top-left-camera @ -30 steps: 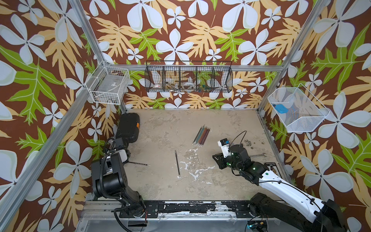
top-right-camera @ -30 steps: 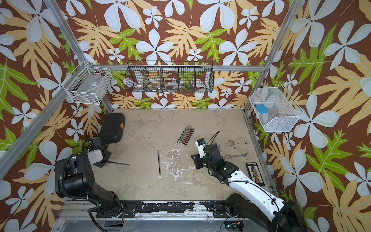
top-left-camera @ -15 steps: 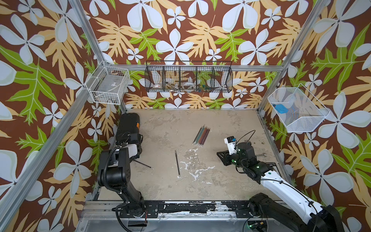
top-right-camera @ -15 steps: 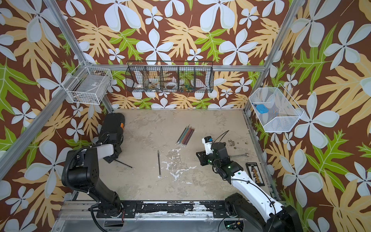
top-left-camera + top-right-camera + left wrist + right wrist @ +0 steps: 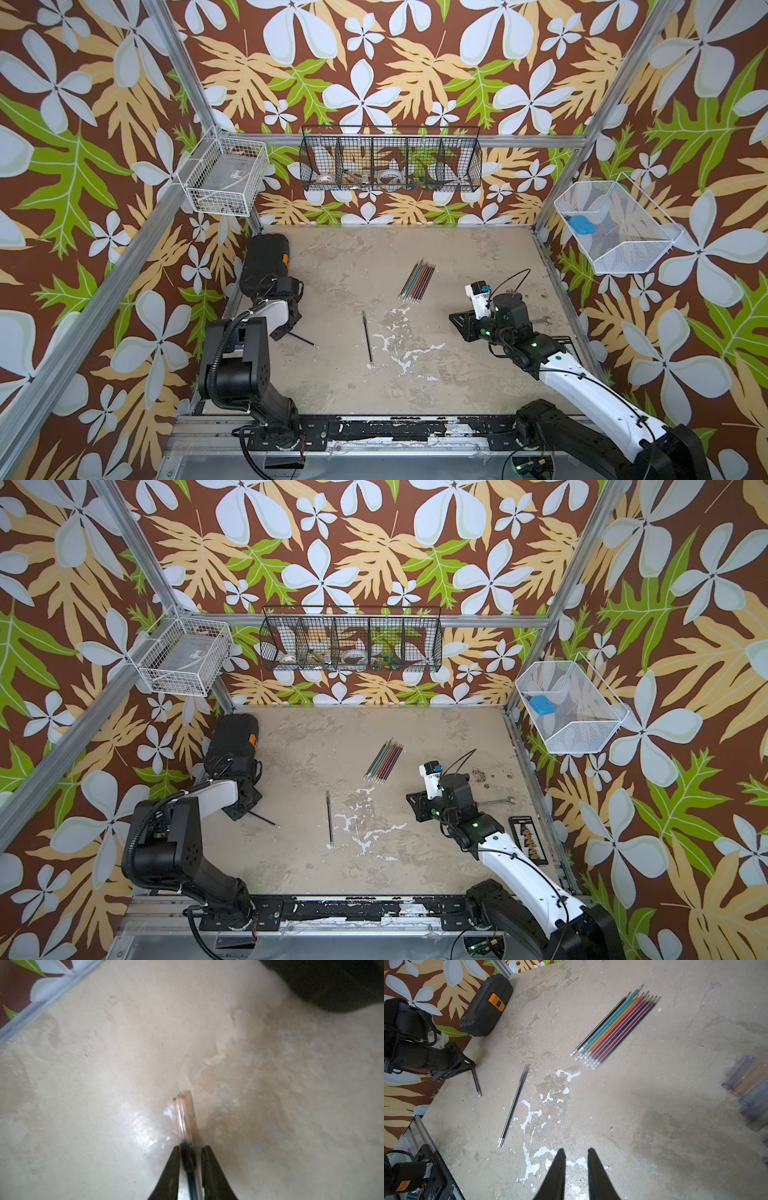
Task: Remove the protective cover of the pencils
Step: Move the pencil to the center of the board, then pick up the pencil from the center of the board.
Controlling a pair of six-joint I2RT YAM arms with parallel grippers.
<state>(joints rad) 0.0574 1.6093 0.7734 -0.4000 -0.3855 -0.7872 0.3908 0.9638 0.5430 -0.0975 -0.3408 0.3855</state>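
Left wrist view: we see the left gripper (image 5: 191, 1147) part open around a black pencil (image 5: 187, 1155), whose tip wears a clear cover (image 5: 184, 1118) that pokes out past the fingers above the table (image 5: 83, 1084). In both top views this arm has shifted a little over the last second towards the middle of the table, and the pencil has moved a little too. Meanwhile the right gripper (image 5: 574, 1150) has drawn back to its own side, its fingers a narrow gap apart with nothing between them. The other pencils (image 5: 417, 280) have not moved: they lie as a bundle mid-table with bare points, well apart from both arms, and a loose pencil (image 5: 367, 338) lies nearer the front. We judge the pencil at the left gripper is next to be stripped, and the pull not yet begun. Much is unclear. The left wrist picture is smeared, and from above the wrist hides the left fingers. A row of see-through tubes (image 5: 747, 1082), probably shed covers, is blurred and cut off at the frame's edge. Whether the loose pencil keeps its cover we cannot make out.
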